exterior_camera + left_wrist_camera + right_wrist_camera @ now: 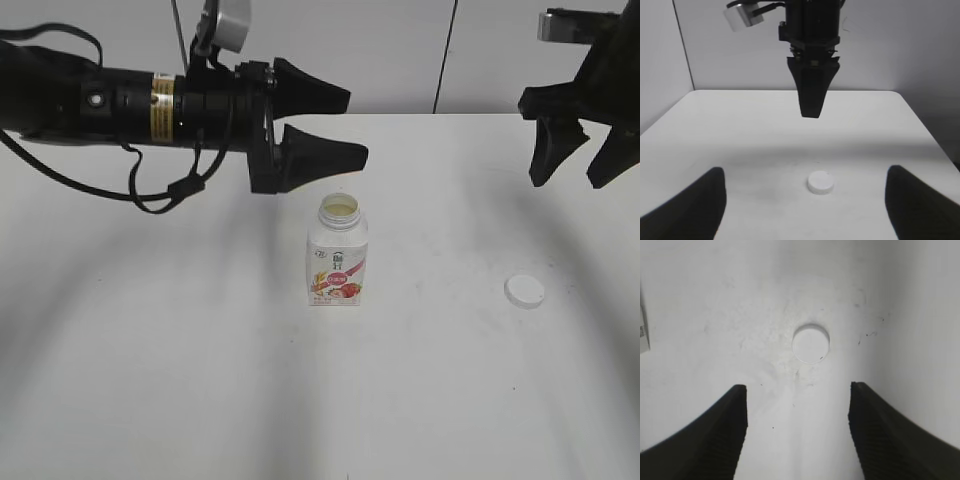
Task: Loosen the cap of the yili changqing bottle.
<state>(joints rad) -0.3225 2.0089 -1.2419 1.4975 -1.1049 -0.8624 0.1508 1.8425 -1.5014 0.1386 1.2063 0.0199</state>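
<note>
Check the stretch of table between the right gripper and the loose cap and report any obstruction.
Nothing visible stands in the way. The cap lies alone on the bare white table, and the right gripper hangs open above it. The yili changqing bottle stands uncapped well off to the side.

The exterior view looks down at a slant across the white flat bench. The right wrist view faces almost straight down, close above the small round white plastic cap; the left wrist view looks level across it, farther off.
</note>
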